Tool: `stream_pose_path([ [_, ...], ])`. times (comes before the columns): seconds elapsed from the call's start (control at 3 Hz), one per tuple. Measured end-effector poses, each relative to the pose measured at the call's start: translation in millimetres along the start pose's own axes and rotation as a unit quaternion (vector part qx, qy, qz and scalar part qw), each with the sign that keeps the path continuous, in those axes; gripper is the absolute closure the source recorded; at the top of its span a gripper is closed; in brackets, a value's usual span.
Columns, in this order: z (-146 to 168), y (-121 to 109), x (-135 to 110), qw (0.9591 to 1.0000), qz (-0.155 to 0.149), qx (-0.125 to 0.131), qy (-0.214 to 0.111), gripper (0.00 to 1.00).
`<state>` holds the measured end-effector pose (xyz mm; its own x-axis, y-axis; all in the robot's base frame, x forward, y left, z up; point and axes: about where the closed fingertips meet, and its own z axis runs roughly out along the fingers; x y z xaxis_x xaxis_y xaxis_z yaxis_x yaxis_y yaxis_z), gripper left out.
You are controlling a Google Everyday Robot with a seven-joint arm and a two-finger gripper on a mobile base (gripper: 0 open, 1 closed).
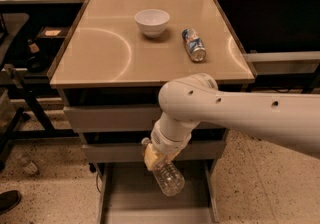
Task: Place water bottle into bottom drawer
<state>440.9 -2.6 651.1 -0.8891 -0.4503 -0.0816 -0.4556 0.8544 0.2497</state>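
My gripper point(156, 156) hangs in front of the drawer stack, below the table top, and is shut on the water bottle point(166, 177). The clear crinkled bottle tilts, its base down to the right and its cap point(145, 142) up to the left. It is held above the floor of the open bottom drawer point(127, 195), a shallow grey tray pulled out at the bottom of the view. The white arm reaches in from the right and hides part of the two upper drawer fronts.
A white bowl point(152, 21) and a blue-and-white can point(193, 44) lying on its side sit on the tan table top point(100, 58). The two upper drawers point(110, 118) are shut. Dark shelving stands at left and right. A shoe point(9, 201) shows at bottom left.
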Motion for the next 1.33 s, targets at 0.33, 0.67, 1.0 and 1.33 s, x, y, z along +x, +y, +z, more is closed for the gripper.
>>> stream_pose_path([
  [0.33,36,-13,5,0.9991,0.022,-0.034,0.009,1.00],
  [0.67,36,-13,5,0.9991,0.022,-0.034,0.009,1.00],
  [1.0,43,-15,7,0.9988,0.028,-0.036,0.015,1.00],
  [1.33,65,-24,11,0.9975,0.047,-0.047,0.021,1.00],
])
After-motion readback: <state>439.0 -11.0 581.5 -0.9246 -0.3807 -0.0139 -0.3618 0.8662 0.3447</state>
